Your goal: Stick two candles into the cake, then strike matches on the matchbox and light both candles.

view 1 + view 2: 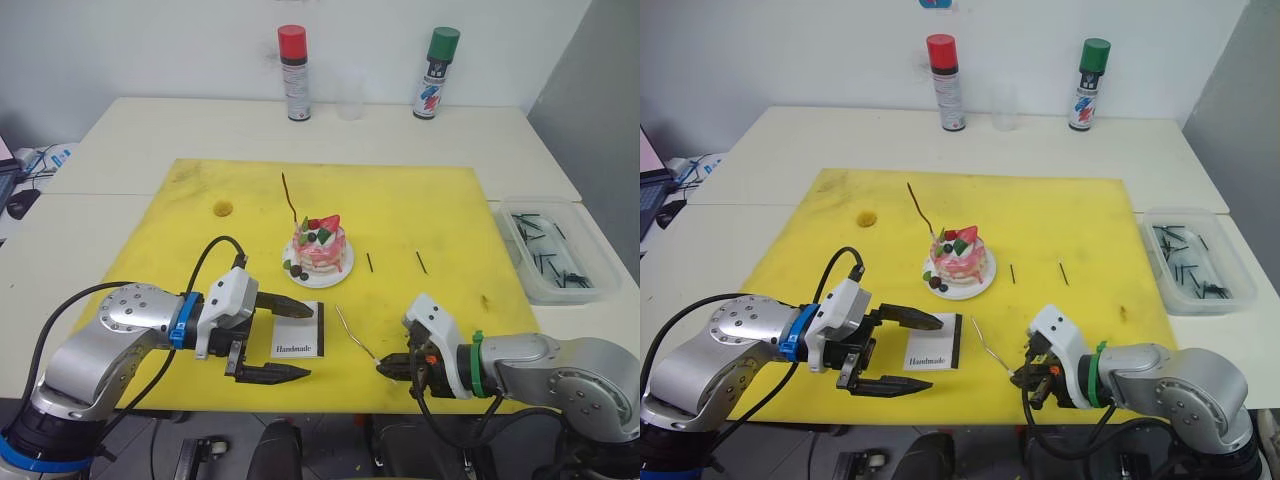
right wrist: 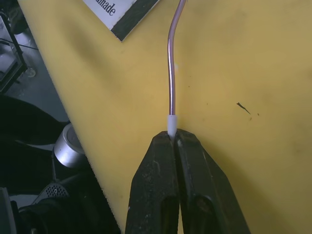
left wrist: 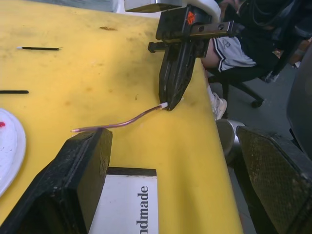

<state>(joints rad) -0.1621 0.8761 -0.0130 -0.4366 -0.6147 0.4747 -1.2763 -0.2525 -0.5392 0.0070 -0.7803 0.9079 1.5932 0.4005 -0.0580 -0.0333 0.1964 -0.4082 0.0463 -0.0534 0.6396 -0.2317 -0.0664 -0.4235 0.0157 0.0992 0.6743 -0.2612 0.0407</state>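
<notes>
A yellow mat [image 1: 420, 200] covers the middle of a pale table [image 1: 150, 130], and the cake [image 1: 319, 245] sits on its white plate [image 1: 340, 272] near the mat's centre. One candle [image 1: 289, 198] already stands in the cake, leaning toward 11 o'clock. The second candle [image 2: 170, 78] is pinched by its whitish end between the closed fingers of the right gripper [image 2: 174, 136], which rests at the mat's near edge, at about 5 o'clock from the cake; the candle's free length slants back toward the cake, just above the mat. The matchbox [image 1: 299, 336] lies flat at 6 o'clock from the cake, close to the near edge, with its dark strip on the side facing the right gripper. The left gripper [image 1: 285, 338] has its fingers spread wide, one above and one below the matchbox's left end, not closed on it. Two matches [image 1: 369, 262] [image 1: 421, 262] lie on bare mat at 3 o'clock from the cake, apart from each other. The mat around them and behind the cake is open. A clear bin [image 1: 520, 250] of dark sticks sits off the mat's right edge. Two spray cans, red-capped [image 1: 293, 73] and green-capped [image 1: 437, 72], and a clear cup [image 1: 351, 95] stand along the table's far edge at 12 o'clock.
</notes>
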